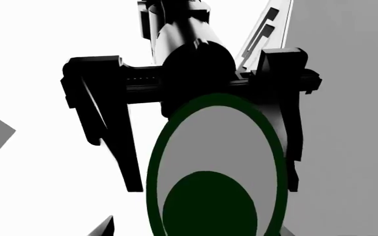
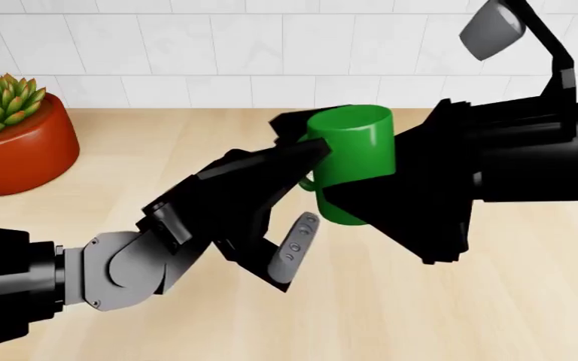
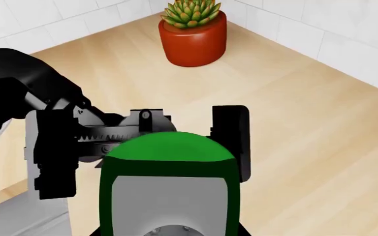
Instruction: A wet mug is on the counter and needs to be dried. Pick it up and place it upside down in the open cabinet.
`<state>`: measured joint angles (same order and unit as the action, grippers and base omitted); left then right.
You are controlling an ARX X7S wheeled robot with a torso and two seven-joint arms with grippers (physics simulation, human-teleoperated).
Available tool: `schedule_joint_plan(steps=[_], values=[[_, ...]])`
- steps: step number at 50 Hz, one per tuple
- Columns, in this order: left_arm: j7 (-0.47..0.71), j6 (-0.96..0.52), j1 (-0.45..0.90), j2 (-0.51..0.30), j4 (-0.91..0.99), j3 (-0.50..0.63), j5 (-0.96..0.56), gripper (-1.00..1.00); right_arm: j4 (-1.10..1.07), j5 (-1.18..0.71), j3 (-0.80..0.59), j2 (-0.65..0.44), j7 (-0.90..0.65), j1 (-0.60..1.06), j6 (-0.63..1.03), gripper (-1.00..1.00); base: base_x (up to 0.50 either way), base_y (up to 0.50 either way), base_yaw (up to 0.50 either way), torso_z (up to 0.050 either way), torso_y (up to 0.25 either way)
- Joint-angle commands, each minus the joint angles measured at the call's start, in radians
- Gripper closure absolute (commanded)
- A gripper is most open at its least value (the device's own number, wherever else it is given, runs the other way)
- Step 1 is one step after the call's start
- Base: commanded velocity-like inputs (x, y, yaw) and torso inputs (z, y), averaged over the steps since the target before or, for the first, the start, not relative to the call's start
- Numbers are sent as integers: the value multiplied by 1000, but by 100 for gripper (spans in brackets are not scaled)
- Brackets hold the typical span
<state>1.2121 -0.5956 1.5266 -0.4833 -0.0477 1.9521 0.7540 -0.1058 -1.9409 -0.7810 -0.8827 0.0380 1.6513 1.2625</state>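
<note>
The bright-green mug point(image 2: 354, 150) hangs in the air above the counter point(image 2: 470, 316), tilted, its handle toward my left arm. My right gripper point(image 2: 364, 192) reaches in from the right and is shut on the mug's sides. My left gripper point(image 2: 299, 199) is open, one finger by the mug's upper side, the other below it. In the left wrist view the mug's mouth point(image 1: 215, 147) faces the camera, with the right gripper's fingers point(image 1: 110, 137) beyond. In the right wrist view the mug point(image 3: 169, 147) fills the jaws, with the left gripper's fingers point(image 3: 232, 142) behind. No cabinet is in view.
A red-orange pot with a succulent point(image 2: 18, 143) stands at the counter's back left and also shows in the right wrist view point(image 3: 192, 42). A white tiled wall point(image 2: 219, 45) runs behind the counter.
</note>
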Motion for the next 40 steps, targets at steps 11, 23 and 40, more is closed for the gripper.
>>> schedule_joint_plan(steps=[11,23,40], values=[[19,38,8,-53,-46,-23,-20,-100,-8,8,7,-37,-18,19,-3,100,0,0,0,0,0],[2,48,1,-91,-52,-59,-74,-100,-14,-8,3,-54,-39,33,-1,100,0,0,0,0,0],[-110,76,-10,-280,341,-459,-666,-100,-23,-42,-6,-90,-118,55,-11,100,0,0,0,1,1]])
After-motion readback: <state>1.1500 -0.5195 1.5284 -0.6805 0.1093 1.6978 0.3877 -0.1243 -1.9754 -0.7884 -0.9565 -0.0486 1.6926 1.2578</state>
